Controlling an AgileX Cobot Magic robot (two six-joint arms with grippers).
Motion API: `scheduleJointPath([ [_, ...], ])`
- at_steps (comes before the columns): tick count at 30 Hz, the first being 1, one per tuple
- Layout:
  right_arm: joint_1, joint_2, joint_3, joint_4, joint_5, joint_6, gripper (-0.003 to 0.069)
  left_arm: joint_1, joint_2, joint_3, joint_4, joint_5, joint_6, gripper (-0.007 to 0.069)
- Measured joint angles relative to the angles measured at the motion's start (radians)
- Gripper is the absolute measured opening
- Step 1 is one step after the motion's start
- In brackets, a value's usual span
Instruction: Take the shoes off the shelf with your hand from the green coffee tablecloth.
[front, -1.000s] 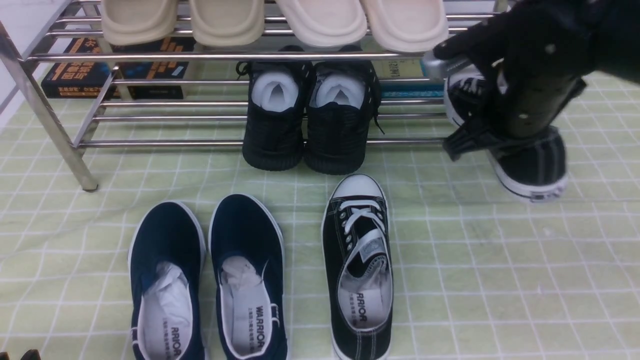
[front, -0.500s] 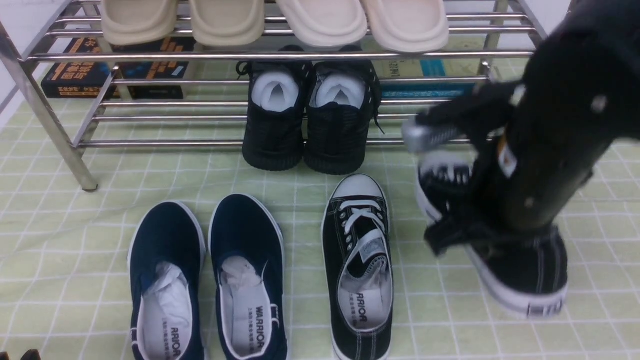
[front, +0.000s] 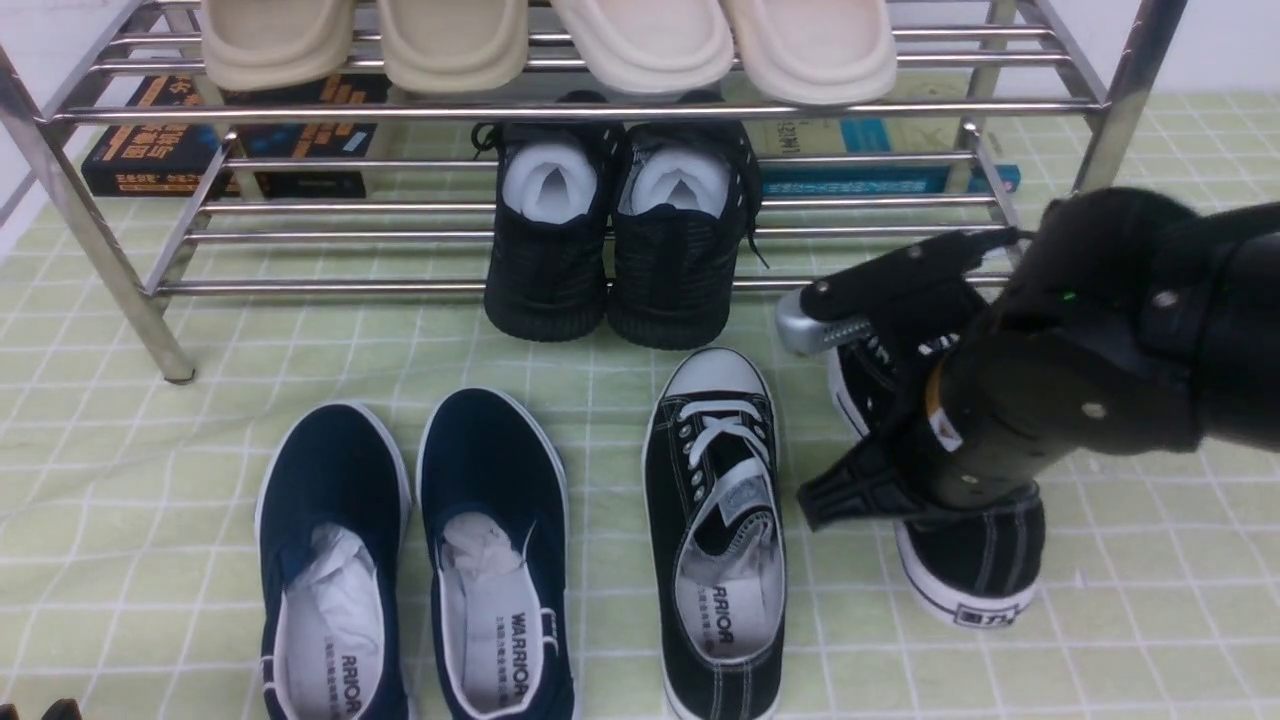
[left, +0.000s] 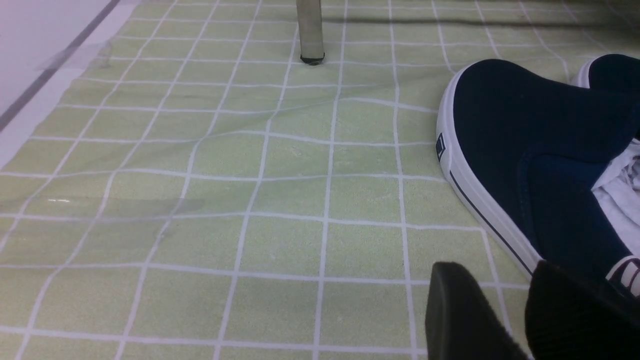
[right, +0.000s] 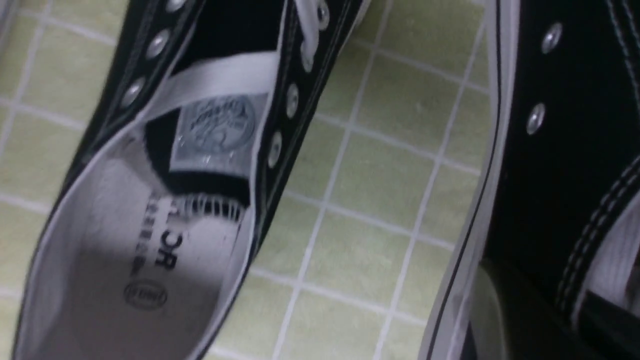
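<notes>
The right gripper is clamped shut on one black canvas sneaker, holding it near the right end of the shelf. It is just right of the other sneaker of the pair, which lies flat on the green tablecloth. Whether the held sole touches the cloth cannot be told. The left gripper stands open and empty at the near left, beside a navy slip-on.

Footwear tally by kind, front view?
Slippers: 4
Knit sneakers: 2
Navy slip-ons: 2
Canvas sneakers: 2, one in the right hand
Total: 10
</notes>
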Motion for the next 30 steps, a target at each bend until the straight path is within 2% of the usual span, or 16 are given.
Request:
scheduleJointPath([
  [12,0.006,0.155,0.000,0.012,-0.053,0.048,0.0043,0.000,0.000,0.000,0.000,0.000,0.000,0.0239],
  [15,0.006,0.154,0.000,0.021,-0.050,0.048,0.0092,0.000,0.000,0.000,0.000,0.000,0.000,0.0239],
  [16,0.006,0.140,0.000,0.036,-0.052,0.041,0.0160,0.000,0.000,0.000,0.000,0.000,0.000,0.0239],
  [17,0.006,0.137,0.000,0.042,-0.052,0.040,0.0168,0.000,0.000,0.000,0.000,0.000,0.000,0.0239],
  [18,0.006,0.114,-0.004,0.064,-0.045,0.036,0.0232,0.000,0.000,0.000,0.000,0.000,0.000,0.0239],
  [19,0.006,0.111,-0.005,0.067,-0.043,0.036,0.0240,0.000,0.000,0.000,0.000,0.000,0.000,0.0239],
  [21,0.008,0.054,-0.037,0.103,0.006,0.022,0.0334,0.000,0.000,0.000,0.000,0.000,0.000,0.0239],
  [23,0.008,0.030,-0.053,0.113,0.033,0.007,0.0355,0.000,0.000,0.000,0.000,0.000,0.000,0.0239],
  [24,0.008,-0.015,-0.088,0.121,0.096,-0.029,0.0372,0.000,0.000,0.000,0.000,0.000,0.000,0.0239],
  [28,0.008,-0.130,-0.164,0.121,0.238,-0.142,0.0355,0.000,0.000,0.000,0.000,0.000,0.000,0.0239],
  [30,0.008,-0.200,-0.205,0.121,0.324,-0.214,0.0302,0.000,0.000,0.000,0.000,0.000,0.000,0.0239],
])
